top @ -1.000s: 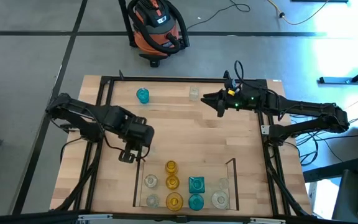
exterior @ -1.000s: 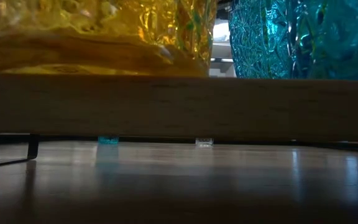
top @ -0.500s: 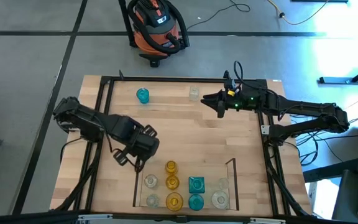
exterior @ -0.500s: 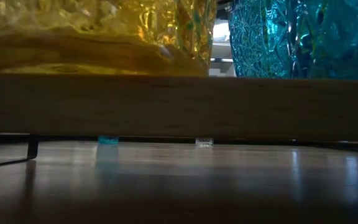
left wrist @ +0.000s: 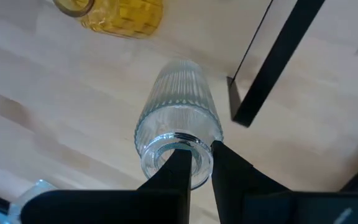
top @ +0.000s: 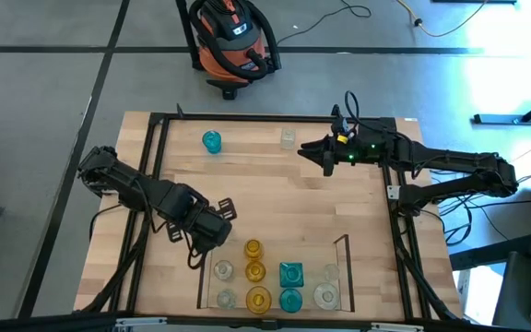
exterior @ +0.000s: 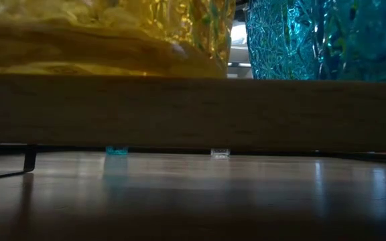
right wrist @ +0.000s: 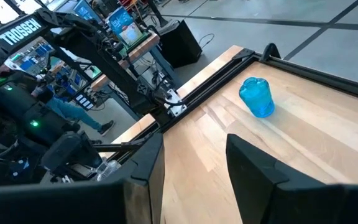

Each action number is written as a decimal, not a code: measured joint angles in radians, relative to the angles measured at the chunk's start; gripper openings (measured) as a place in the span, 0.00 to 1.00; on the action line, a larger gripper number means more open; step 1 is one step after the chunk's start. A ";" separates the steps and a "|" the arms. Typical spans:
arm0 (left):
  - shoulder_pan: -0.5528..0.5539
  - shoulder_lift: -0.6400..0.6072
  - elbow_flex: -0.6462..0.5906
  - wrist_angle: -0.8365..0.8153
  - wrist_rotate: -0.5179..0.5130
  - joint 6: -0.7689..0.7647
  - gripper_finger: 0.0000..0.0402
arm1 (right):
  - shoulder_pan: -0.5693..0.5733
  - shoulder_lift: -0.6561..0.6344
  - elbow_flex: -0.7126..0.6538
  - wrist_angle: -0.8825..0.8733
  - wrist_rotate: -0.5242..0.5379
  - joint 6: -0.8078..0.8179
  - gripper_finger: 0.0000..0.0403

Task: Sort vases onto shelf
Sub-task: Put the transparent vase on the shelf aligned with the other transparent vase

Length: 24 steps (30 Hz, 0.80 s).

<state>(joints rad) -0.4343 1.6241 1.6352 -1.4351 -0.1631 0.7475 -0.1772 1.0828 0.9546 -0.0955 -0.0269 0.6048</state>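
Note:
My left gripper point(top: 206, 242) is at the far end of the shelf's left rail point(top: 201, 272), shut on a clear ribbed vase point(left wrist: 179, 106); the arm hides this vase from above. The shelf point(top: 275, 309) holds several clear, amber and teal vases standing on their bases. An amber one point(left wrist: 120, 9) lies just beyond the held vase. A teal vase point(top: 211, 141) and a small clear vase point(top: 289, 138) stand near the table's far edge. My right gripper point(top: 325, 157) hovers open near the small clear vase, and the teal vase point(right wrist: 257, 96) shows in its wrist view. My left gripper holds the clear ribbed vase by the rim of its mouth point(left wrist: 201, 149), one finger point(left wrist: 176, 168) inside the opening and the other point(left wrist: 225, 162) outside. The vase points away from the fingers, beside the rail's end post point(left wrist: 241, 106). Whether its base touches the wood I cannot tell.
A black frame point(top: 155, 124) runs round the tabletop. In the low view an amber vase point(exterior: 99, 33) and a teal vase point(exterior: 320, 33) loom over the shelf board point(exterior: 193, 110). Bare wood lies in the table's middle point(top: 284, 198). A vacuum cleaner point(top: 233, 41) sits on the floor beyond.
My left gripper has moved toward the table's near edge and the shelf's left rail, turning as it went. My right arm has kept still.

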 joint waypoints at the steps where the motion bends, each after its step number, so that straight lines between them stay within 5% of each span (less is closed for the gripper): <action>1: 0.000 0.000 0.000 0.001 0.000 0.016 0.07 | 0.000 0.000 0.000 -0.004 0.000 0.000 0.34; 24: -0.001 0.022 0.000 0.096 0.106 0.063 0.07 | 0.001 0.000 0.000 -0.045 0.000 0.000 0.34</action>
<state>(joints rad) -0.4351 1.6458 1.6352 -1.3393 -0.0574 0.8108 -0.1765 1.0828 0.9546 -0.1401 -0.0269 0.6048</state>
